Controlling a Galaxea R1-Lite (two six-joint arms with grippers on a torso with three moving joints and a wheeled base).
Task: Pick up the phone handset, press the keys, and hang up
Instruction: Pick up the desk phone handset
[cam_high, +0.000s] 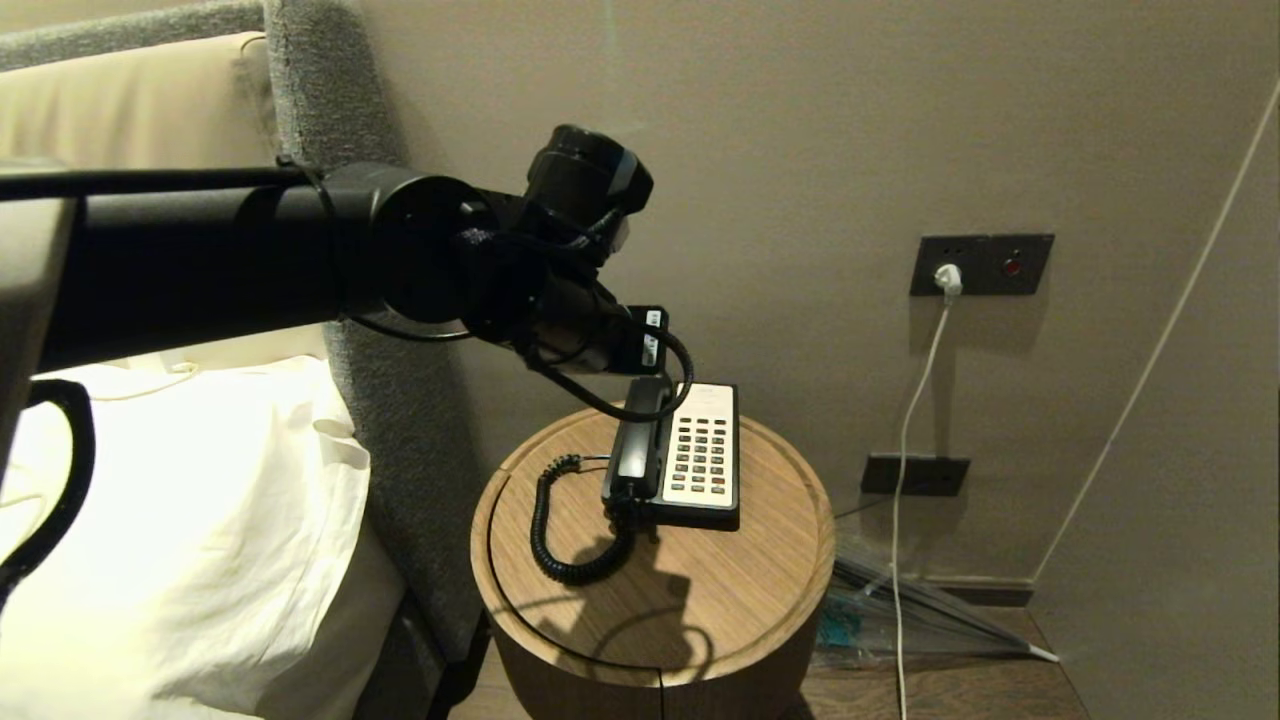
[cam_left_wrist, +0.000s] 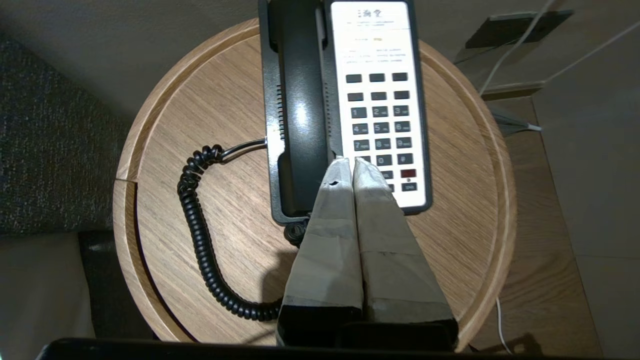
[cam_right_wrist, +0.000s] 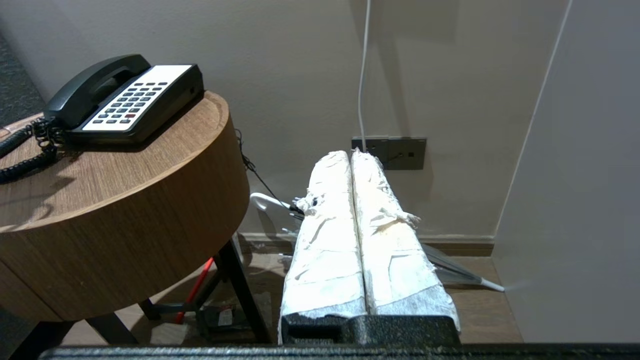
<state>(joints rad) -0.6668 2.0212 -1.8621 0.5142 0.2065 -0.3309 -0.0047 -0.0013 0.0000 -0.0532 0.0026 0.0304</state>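
Lay cradled on the phone base (cam_left_wrist: 380, 100), the phone handset (cam_left_wrist: 300, 110), on the side of the base nearer the bed (cam_high: 180, 520), long axis running along the base from wall end to near end, coiled cord (cam_left_wrist: 205, 240) trailing off the near end of the base across the round table (cam_left_wrist: 475, 200). Hovered above the near end of the base, the left gripper (cam_left_wrist: 348, 162), fingers pressed together and empty, tips over the seam between handset and keypad. Hung off to the side of the base, the right gripper (cam_right_wrist: 350, 156), fingers likewise closed on nothing. Judged nearer: the left; needed first, probably, spread fingers set across the handset's width.
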